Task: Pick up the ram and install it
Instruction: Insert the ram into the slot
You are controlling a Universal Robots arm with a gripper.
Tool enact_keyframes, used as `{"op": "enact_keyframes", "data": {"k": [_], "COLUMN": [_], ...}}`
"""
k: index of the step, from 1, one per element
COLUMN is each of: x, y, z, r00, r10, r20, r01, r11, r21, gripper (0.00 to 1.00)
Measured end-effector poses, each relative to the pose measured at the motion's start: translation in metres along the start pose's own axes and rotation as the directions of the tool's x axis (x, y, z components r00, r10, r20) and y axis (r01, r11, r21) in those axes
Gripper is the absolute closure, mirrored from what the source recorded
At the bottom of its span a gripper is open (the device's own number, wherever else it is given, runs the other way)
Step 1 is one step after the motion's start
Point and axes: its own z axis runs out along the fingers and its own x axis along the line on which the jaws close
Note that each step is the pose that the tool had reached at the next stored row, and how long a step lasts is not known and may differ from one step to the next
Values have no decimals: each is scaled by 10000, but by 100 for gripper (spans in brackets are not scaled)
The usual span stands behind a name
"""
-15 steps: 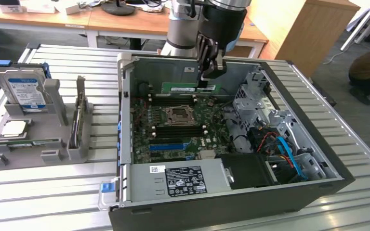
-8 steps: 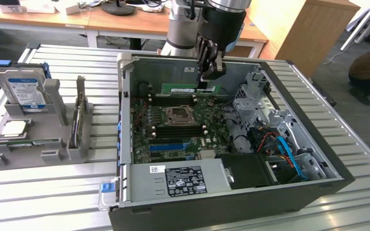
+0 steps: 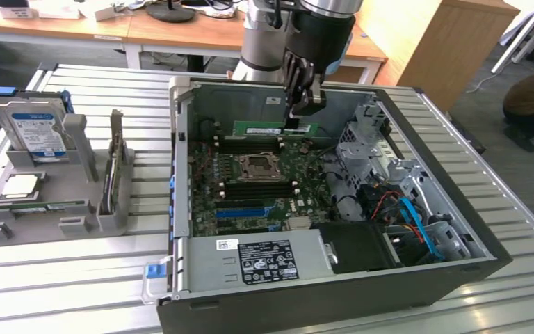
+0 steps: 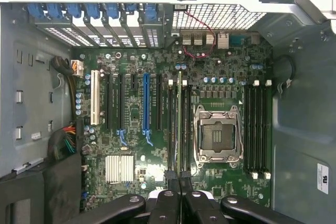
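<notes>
The ram (image 3: 262,129), clamped in the gripper (image 3: 297,118), hangs above the motherboard (image 3: 297,177) by the case (image 3: 180,139) wall; installing, unseated, needing exact slot alignment.

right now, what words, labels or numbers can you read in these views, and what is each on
No text can be read; each label is too small or blurred to quote.
power supply, black label: print too small.
white sticker beside it: too small.
hard drive, blue and white label: blurred.
ram, small white label: too small.
case-wall sticker: unreadable.
</notes>
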Motion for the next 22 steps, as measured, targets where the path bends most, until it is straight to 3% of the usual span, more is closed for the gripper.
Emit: {"op": "enact_keyframes", "data": {"k": [8, 22], "x": [1, 3], "y": [-1, -4], "z": [71, 298], "r00": [10000, 10000], "r10": [0, 1], "r20": [-2, -2], "r01": [0, -1], "r11": [10000, 10000], "r21": [0, 2], "gripper": [88, 88]}}
